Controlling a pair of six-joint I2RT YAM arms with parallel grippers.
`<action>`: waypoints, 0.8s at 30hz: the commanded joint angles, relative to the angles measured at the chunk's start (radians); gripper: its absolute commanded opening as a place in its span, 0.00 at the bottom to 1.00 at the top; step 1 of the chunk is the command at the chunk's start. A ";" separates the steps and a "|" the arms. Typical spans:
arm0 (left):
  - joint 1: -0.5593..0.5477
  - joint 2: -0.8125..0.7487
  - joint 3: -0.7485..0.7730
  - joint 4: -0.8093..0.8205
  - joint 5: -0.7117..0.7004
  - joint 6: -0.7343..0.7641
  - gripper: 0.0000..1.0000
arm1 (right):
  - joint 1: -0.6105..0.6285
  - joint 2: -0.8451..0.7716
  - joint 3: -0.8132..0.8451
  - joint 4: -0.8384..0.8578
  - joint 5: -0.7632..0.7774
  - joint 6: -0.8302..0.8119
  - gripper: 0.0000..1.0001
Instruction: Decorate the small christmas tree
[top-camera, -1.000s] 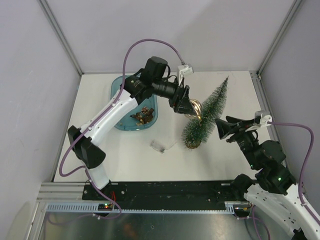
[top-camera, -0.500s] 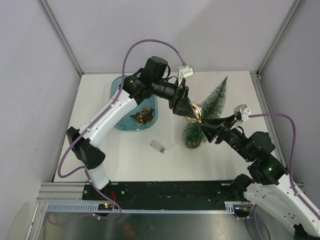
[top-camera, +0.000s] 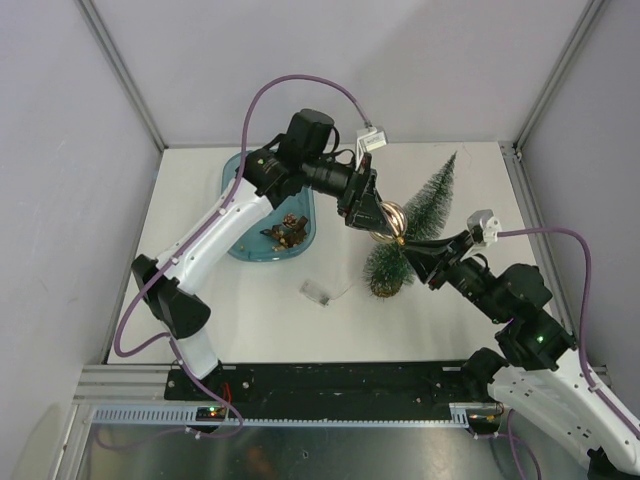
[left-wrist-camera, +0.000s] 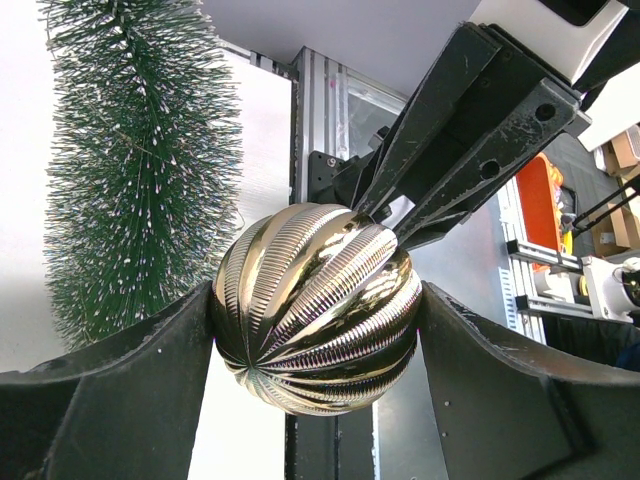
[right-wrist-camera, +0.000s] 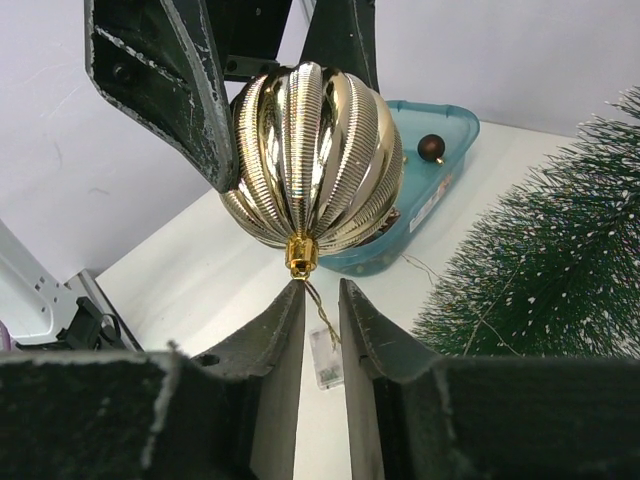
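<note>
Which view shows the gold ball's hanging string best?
The right wrist view: the string runs from the gold ball into the right gripper. The left wrist view shows only the ball; the top view, nothing clear.

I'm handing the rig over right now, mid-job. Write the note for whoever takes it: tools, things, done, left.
Left tool: shut on the gold ball, held up beside the small christmas tree.
Right tool: narrowly open, the ball's hanging thread in the gap below the cap; not pinched yet.
Tree: on the table, right of the blue tray, which holds more ornaments.
Done: ball picked up and presented.
Left: pinch the thread, release the ball, hang it on a branch; then probably the tray's ornaments.
</note>
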 joint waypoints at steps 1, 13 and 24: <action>-0.003 -0.049 0.054 0.005 0.029 -0.027 0.43 | 0.004 0.009 -0.003 0.061 -0.003 -0.011 0.24; -0.003 -0.043 0.050 0.003 0.024 -0.020 0.43 | 0.000 -0.001 -0.008 0.084 0.068 -0.026 0.02; -0.003 -0.038 0.049 0.003 -0.001 -0.011 0.43 | -0.001 -0.071 -0.008 -0.001 0.102 -0.026 0.00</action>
